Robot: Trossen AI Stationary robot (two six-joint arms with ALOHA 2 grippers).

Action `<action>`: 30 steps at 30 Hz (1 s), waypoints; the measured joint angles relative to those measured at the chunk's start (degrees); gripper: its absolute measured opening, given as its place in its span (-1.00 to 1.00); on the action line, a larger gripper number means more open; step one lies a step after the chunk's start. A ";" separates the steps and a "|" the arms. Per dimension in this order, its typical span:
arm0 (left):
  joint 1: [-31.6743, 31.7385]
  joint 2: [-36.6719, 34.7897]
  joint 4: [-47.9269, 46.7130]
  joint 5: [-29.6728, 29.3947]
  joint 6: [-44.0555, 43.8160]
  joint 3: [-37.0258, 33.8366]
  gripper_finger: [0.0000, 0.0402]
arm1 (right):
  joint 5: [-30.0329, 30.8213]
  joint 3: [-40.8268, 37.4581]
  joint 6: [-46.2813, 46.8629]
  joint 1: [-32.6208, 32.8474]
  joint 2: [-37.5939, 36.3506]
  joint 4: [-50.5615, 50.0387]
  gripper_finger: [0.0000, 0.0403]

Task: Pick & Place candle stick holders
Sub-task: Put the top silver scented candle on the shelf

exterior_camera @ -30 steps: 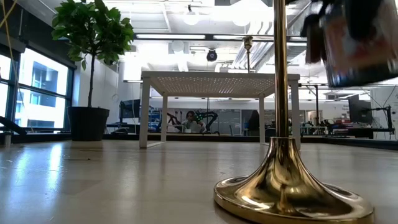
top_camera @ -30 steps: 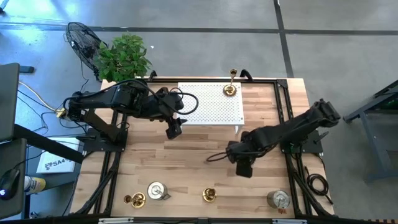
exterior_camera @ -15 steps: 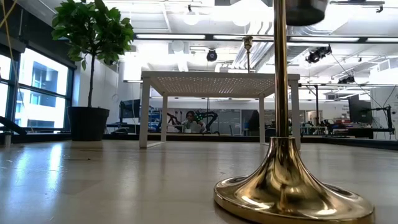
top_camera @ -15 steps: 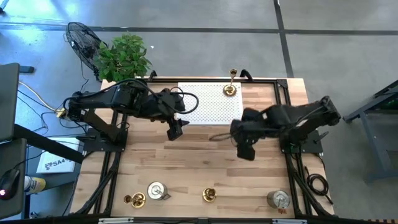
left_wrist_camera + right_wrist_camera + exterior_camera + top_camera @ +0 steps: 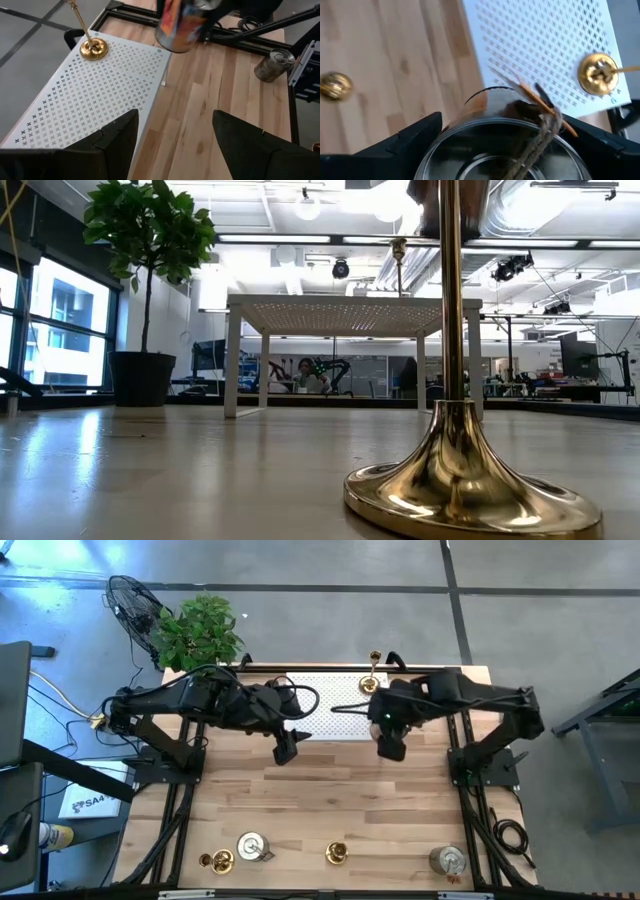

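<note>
holding silver holder, right hand

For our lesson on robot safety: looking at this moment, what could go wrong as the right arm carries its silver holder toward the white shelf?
1. The right pincer carries a silver holder near the gold stick on the white shelf; a careless set-down might topple it.
2. The left pincer waits open beside the shelf; the arms might collide.

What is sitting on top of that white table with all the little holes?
One gold candlestick stands near a corner of the white perforated table. The right gripper, holding a silver cylinder, covers part of its edge.
</note>
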 joint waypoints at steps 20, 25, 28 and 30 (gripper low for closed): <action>0.00 0.00 1.29 -0.10 1.10 0.00 0.25 | -4.67 -10.62 -11.83 -11.29 0.15 10.54 0.71; 0.00 0.00 1.35 -0.08 1.88 0.00 0.25 | -5.07 -10.62 -12.65 -13.15 0.24 12.57 0.71; 0.00 0.00 1.33 -0.08 1.88 0.00 0.25 | -7.07 -10.62 -12.95 -13.87 0.26 12.35 0.71; 0.00 0.00 1.33 -0.08 1.88 0.00 0.25 | -7.16 -10.61 -13.02 -14.24 0.26 12.52 0.71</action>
